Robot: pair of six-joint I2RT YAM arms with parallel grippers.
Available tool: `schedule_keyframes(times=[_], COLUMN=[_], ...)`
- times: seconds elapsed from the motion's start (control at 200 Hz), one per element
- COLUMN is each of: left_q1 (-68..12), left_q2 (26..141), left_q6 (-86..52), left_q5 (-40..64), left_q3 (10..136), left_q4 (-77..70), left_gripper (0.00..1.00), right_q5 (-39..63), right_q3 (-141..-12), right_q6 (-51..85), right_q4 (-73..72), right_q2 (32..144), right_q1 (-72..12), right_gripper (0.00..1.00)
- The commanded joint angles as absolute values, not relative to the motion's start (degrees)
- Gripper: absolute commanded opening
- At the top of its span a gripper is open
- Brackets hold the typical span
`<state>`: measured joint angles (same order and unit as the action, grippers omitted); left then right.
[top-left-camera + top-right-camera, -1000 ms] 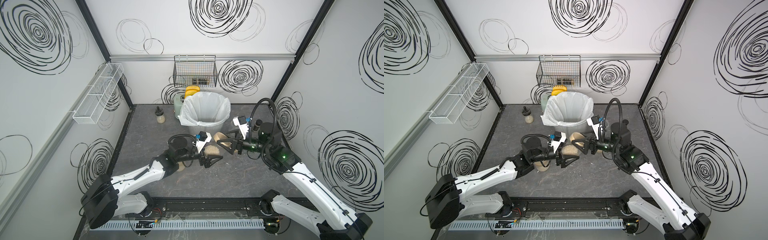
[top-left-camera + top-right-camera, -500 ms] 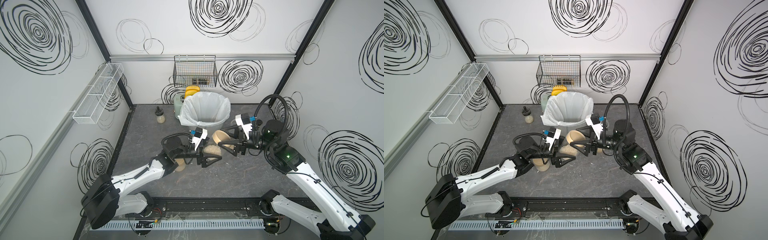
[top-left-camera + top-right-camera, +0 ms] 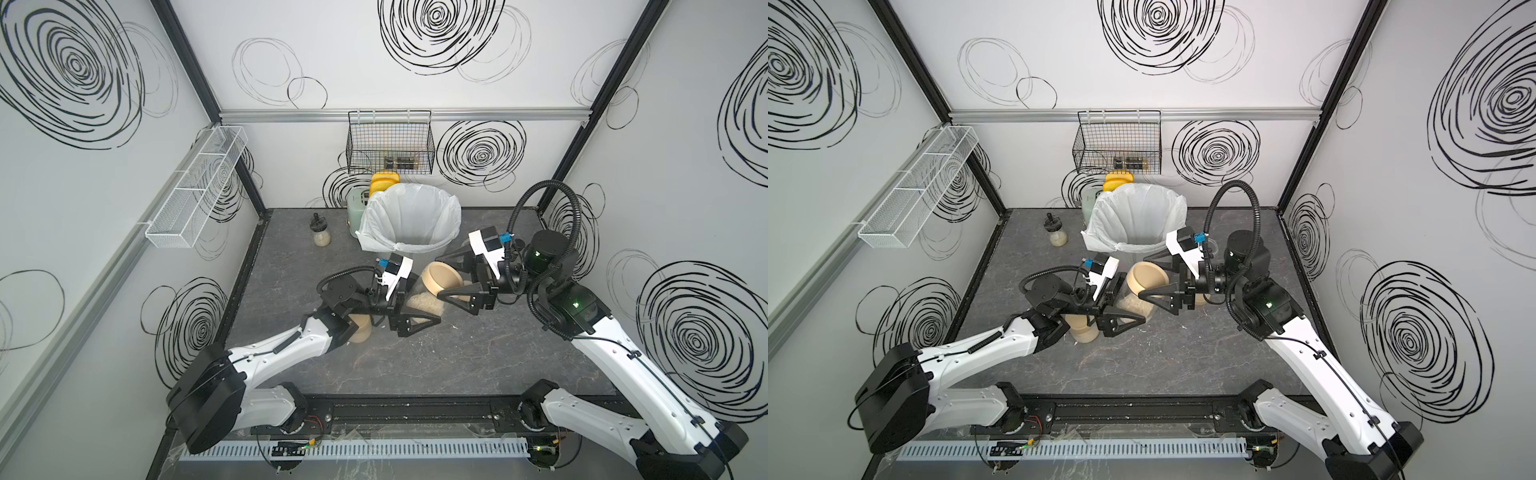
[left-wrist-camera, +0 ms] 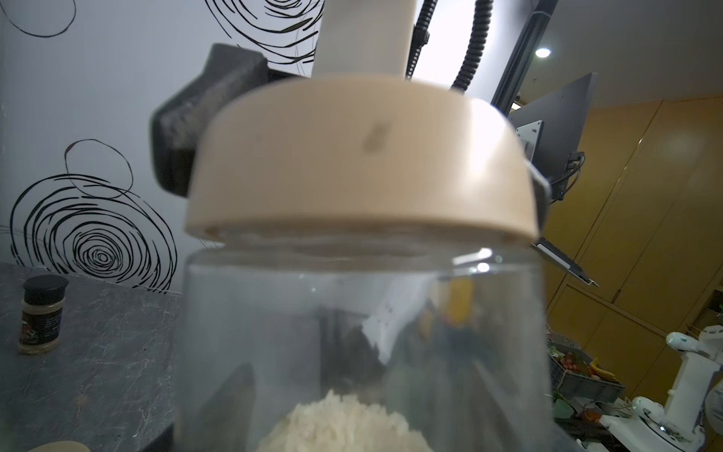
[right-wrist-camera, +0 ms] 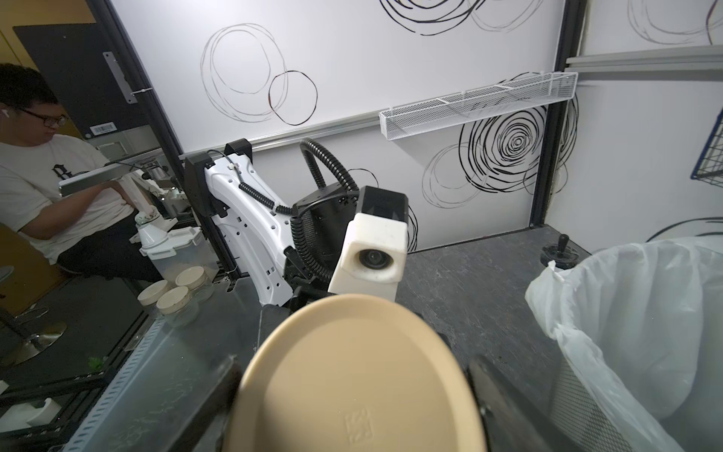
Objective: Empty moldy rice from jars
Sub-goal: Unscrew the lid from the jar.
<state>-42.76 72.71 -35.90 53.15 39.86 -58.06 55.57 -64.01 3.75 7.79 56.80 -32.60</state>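
**A:** What is different from one second ago?

**B:** On the left side, little. The left gripper [image 3: 411, 309] stays clamped on the body of the clear wide-mouthed jar [image 3: 424, 301] and holds it tilted. The loose off-white moldy rice [image 4: 344, 422] lies as a heap inside, between its jaws. The flat round tan screw lid [image 5: 352, 375] is almost where it was. On the right side, the right gripper [image 3: 1146, 277] has turned at the wrist. Its jaws stand wide, one on each side of the lid, and seem to press on its rim.

**A:** What does this mean for the task?

**B:** I judge that the lid is being unscrewed. It still sits on the jar, so no rice can go out yet.

**A:** And the count, please?

**B:**
- One small black-stoppered glass bottle [image 3: 321, 235], well away from the left gripper.
- One second tan-lidded jar [image 3: 360, 329], under the left wrist.
- The held jar.
- One white-lined mesh bin [image 3: 372, 232], just behind both grippers.
- A tan piece [image 3: 1200, 300] under the right gripper. It is perhaps a third jar, but I cannot tell.
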Motion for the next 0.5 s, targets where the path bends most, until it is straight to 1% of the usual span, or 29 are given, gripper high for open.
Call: schedule_keyframes(times=[0.0, 0.255, 0.365, 0.435, 0.495], left_q1=[-43.09, -43.06, -42.81, -42.45, -42.11], left_q2=[72.03, 70.78, 70.49, 70.44, 70.31], left_q6=[-39.90, -37.22, -36.39, -36.47, -36.73], left_q5=[54.85, 53.54, 53.48, 53.44, 53.22], left_q3=[42.23, 41.93, 41.92, 41.79, 41.49], left_q4=[-72.95, -70.64, -69.52, -69.73, -70.37], left_gripper=[0.59, 0.59, 0.59, 0.59, 0.59], right_q5=[56.95, 57.30, 56.10, 54.84, 53.67], right_q3=[-65.00, -65.33, -65.83, -65.70, -65.41], right_q6=[-0.98, -2.20, -2.49, -2.51, -2.33], right_q4=[11.84, 11.62, 11.94, 11.76, 11.60], right_q2=[59.01, 60.32, 60.47, 60.08, 59.75], right_q1=[-33.15, -33.05, -33.05, -33.05, -33.05], right_gripper=[0.73, 0.80, 0.90, 0.99, 0.98])
